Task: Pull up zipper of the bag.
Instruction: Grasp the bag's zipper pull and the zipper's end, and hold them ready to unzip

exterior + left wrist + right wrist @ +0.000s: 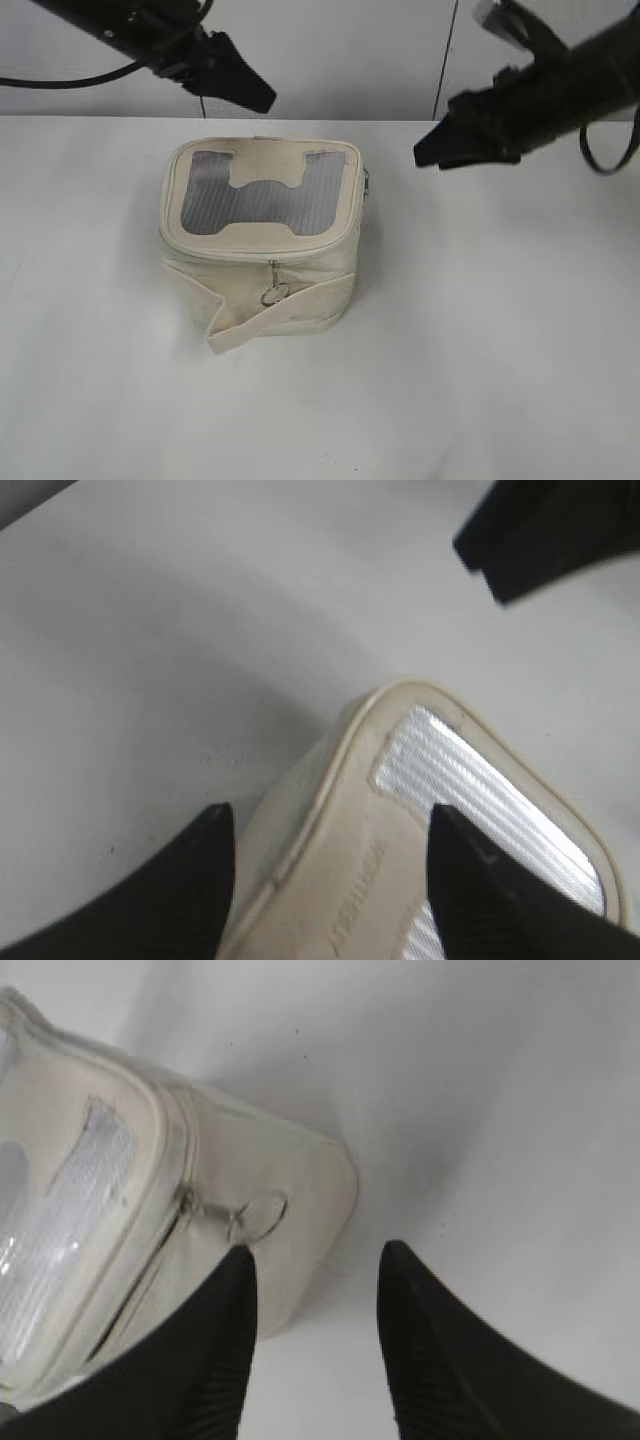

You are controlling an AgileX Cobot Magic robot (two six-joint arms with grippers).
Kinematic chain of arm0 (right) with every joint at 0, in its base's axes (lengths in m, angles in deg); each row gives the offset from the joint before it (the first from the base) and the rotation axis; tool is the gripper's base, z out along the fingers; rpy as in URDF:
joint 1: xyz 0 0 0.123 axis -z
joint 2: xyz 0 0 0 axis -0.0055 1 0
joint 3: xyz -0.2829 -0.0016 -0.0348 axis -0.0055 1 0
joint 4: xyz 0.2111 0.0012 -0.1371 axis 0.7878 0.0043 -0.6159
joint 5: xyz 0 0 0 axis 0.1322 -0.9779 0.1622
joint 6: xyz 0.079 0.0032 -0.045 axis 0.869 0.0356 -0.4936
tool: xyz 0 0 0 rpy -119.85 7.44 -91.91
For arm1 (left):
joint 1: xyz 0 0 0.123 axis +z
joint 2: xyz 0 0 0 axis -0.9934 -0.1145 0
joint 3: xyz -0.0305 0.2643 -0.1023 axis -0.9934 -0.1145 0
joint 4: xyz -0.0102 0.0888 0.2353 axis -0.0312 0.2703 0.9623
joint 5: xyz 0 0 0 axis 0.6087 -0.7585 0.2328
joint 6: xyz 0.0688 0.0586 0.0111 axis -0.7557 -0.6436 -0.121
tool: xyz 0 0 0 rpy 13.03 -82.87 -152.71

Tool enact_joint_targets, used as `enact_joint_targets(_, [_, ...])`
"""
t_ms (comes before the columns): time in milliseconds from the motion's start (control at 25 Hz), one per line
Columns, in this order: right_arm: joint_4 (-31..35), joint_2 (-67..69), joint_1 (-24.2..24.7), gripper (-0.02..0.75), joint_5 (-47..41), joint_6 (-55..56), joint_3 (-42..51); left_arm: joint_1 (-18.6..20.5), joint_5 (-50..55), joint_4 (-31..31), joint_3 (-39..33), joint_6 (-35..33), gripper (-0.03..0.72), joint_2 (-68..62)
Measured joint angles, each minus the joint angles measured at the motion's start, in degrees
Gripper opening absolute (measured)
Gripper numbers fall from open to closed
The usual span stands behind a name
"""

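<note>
1 bag [262, 232] | 1 zipper [273, 287] | 2 hands, both open

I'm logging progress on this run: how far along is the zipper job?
Barely started. Nothing looks done: the zipper hangs untouched on the front of the bag, which sits on the table. In hand: the left gripper hovers open above the bag and the right gripper open above the table to the right of it, holding nothing. Left: reaching the ring pull, gripping it and pulling.
</note>
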Motion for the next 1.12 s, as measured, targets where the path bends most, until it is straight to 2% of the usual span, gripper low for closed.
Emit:
enact_joint_targets(120, [17.60, -3.30, -0.11, 0.328, 5.45, -19.43, 14.97, -1.67, 5.82, -0.05, 12.32, -0.06, 0.510, -8.36])
enact_joint_targets(200, [28.68, -3.67, -0.11, 0.328, 6.37, -30.41, 20.86, -3.09, 7.71, -0.11, 18.43, 0.11, 0.518, -12.72])
enact_joint_targets(280, [35.18, -3.67, -0.11, 0.341, 6.65, -38.60, 24.39, -4.25, 8.22, -0.06, 21.86, 0.18, 0.521, -15.51])
enact_joint_targets(480, [41.00, -3.70, -0.11, 0.374, 5.74, -43.76, 25.50, -6.51, 8.88, 3.08, 23.58, 0.79, 0.522, -18.30])
enact_joint_targets(840, [42.18, -2.95, -0.11, 0.379, 5.03, -44.25, 25.50, -6.84, 9.13, 6.85, 23.76, 4.69, 0.502, -19.42])
enact_joint_targets(920, [42.18, -2.48, -0.11, 0.379, 5.03, -44.25, 25.50, -7.02, 9.24, 8.09, 24.00, 4.88, 0.453, -19.42])
enact_joint_targets(1000, [42.30, -2.26, -0.11, 0.379, 5.08, -44.32, 25.50, -7.14, 9.30, 9.55, 24.11, 4.93, 0.365, -19.42])
enact_joint_targets(1120, [42.42, -2.20, -0.11, 0.379, 5.08, -44.51, 25.50, -7.71, 10.11, 10.86, 24.11, 4.98, 0.134, -19.23])
